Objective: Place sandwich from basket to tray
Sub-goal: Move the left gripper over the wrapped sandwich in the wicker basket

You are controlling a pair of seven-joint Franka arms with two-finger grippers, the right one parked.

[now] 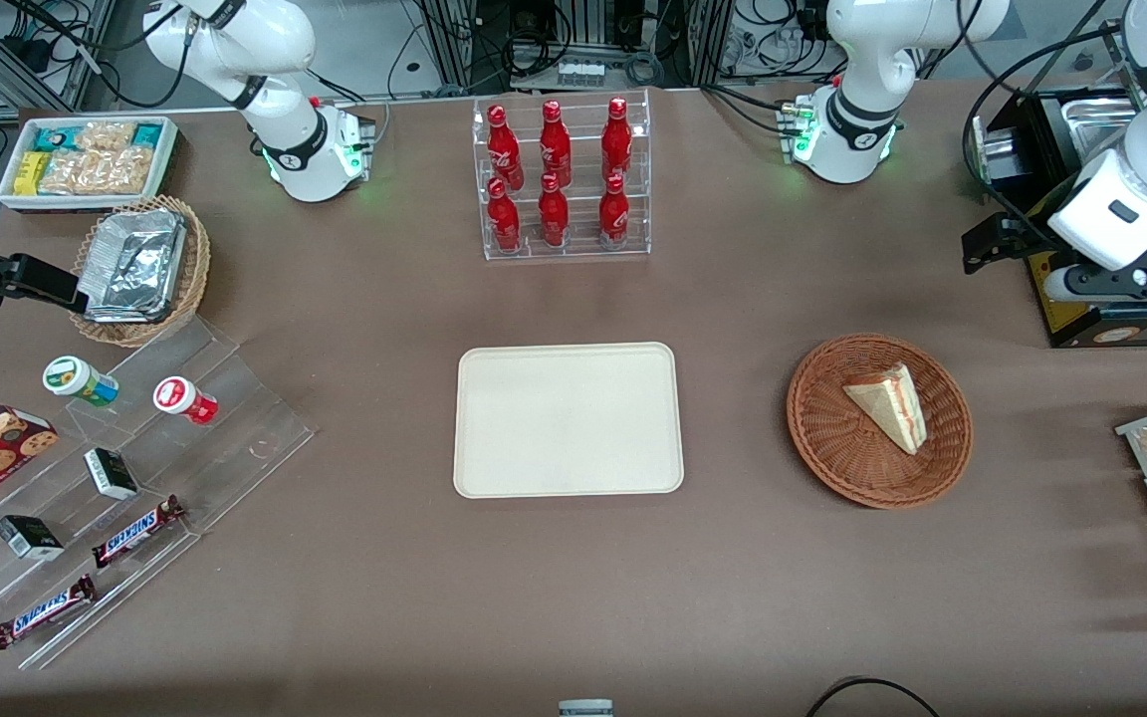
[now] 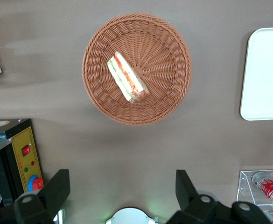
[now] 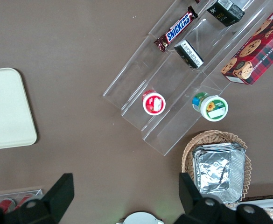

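Gripper [image 2: 120,193] is spread wide, up away from the basket [image 1: 822,438], so move over the sandwich, then drop straight down and pinch it across its flat faces.

Six red bottles [image 1: 554,179] are standing in the clear rack; two Snickers bars [image 1: 135,531], two small dark boxes [image 1: 111,473] and two lidded round cups [image 1: 81,379] are lying on clear steps. The gripper [image 2: 122,186] is hanging open above the table.

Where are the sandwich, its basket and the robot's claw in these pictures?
sandwich [image 1: 890,403]: front view, on its bread face.
basket [image 1: 822,438]: front view, on its woven rim.
gripper [image 2: 122,186]: left wrist view, midway between its open fingers.
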